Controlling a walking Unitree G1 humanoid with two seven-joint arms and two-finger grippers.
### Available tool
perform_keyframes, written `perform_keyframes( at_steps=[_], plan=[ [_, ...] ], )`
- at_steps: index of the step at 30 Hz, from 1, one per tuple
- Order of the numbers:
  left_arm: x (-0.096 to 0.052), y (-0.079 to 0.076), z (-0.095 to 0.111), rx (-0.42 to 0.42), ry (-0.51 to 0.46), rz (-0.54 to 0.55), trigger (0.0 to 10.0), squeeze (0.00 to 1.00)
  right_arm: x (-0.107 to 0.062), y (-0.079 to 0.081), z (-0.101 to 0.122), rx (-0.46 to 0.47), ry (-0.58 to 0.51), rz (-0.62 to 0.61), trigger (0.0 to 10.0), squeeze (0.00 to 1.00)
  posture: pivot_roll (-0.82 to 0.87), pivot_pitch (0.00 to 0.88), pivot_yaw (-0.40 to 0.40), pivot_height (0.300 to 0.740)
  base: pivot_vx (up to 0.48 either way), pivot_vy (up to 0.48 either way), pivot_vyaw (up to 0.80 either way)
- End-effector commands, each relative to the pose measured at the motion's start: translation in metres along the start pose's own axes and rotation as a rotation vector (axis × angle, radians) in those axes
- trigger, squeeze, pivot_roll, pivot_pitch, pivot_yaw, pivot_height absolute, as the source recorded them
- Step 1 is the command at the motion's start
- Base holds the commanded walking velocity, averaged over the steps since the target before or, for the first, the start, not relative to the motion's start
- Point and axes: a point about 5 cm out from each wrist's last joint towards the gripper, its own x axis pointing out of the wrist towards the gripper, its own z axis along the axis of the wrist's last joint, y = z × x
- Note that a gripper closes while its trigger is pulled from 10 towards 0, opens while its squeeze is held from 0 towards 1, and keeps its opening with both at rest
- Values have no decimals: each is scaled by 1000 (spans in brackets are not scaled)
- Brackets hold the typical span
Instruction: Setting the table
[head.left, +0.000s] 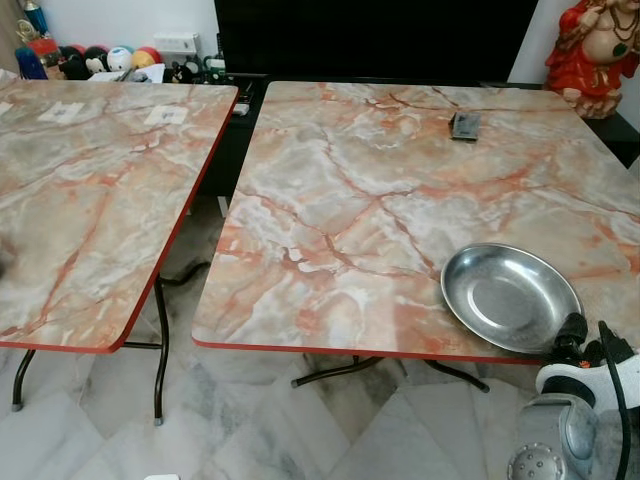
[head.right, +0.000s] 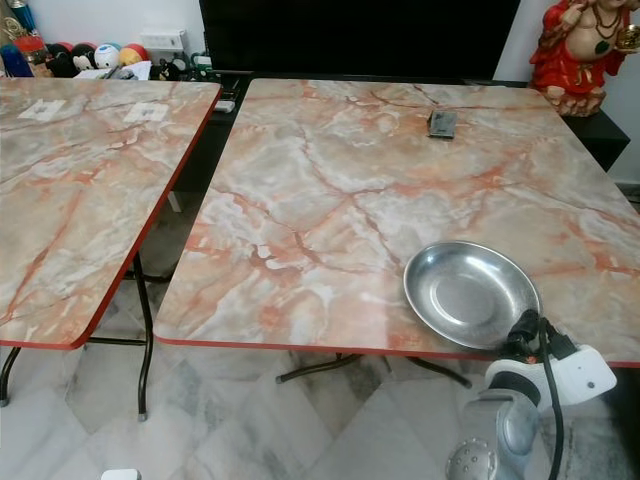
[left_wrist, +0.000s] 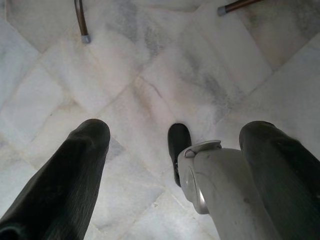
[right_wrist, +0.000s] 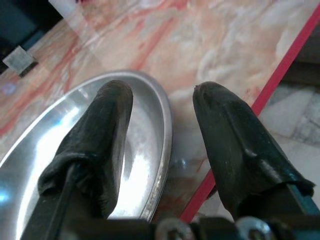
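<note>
A round steel plate (head.left: 510, 296) lies on the right marble table (head.left: 340, 190), close to its red front edge. My right gripper (right_wrist: 162, 91) is open at the plate's near rim. One finger (right_wrist: 107, 130) is over the plate's inside, while the other (right_wrist: 230, 135) is over the table edge outside the rim. It holds nothing. My right arm (head.left: 585, 378) rises just in front of the table's front edge, right of its middle. My left gripper (left_wrist: 177, 131) hangs open above the white marble floor (left_wrist: 165, 65), holding nothing.
A second marble table (head.left: 90, 190) stands to the left, with a narrow gap between the two. A small dark flat object (head.left: 465, 125) lies at the right table's far side. A red statue (head.left: 595, 50) stands at the back right, with toys (head.left: 100, 58) at the back left.
</note>
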Motion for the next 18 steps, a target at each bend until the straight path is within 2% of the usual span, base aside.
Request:
perform_keyframes(
  at_steps=[1, 6, 7, 8, 10, 13, 18],
  plan=[
    [-1, 2, -4, -3, 24, 1, 10000, 0, -5, 1, 0, -38, 1, 11, 10000, 0, -38, 146, -4, 740, 0, 0, 0],
    [0, 2, -2, -4, 22, 3, 10000, 0, -9, 16, 9, -181, -48, 152, 10000, 0, -41, 149, -1, 740, 0, 0, 0],
    [0, 2, -2, -4, 22, 3, 10000, 0, -9, 16, 9, -181, -48, 152, 10000, 0, -41, 149, -1, 740, 0, 0, 0],
    [0, 2, -2, -7, 24, 6, 10000, 0, -9, 22, 10, -237, -55, 216, 10000, 0, -47, 147, -1, 740, 0, 0, 0],
    [0, 2, -2, -8, 24, 7, 10000, 0, -9, 24, 11, -257, -57, 235, 10000, 0, -50, 147, -1, 740, 0, 0, 0],
    [1, 2, -1, -31, 27, 17, 10000, 0, -12, 45, 7, -369, -51, 418, 10000, 0, -56, 144, -2, 740, 0, 0, 0],
    [1, 3, -2, -32, 33, 19, 10000, 0, -19, 52, -5, -396, 20, 514, 10000, 0, -51, 142, 1, 740, 0, 0, 0]
  ],
)
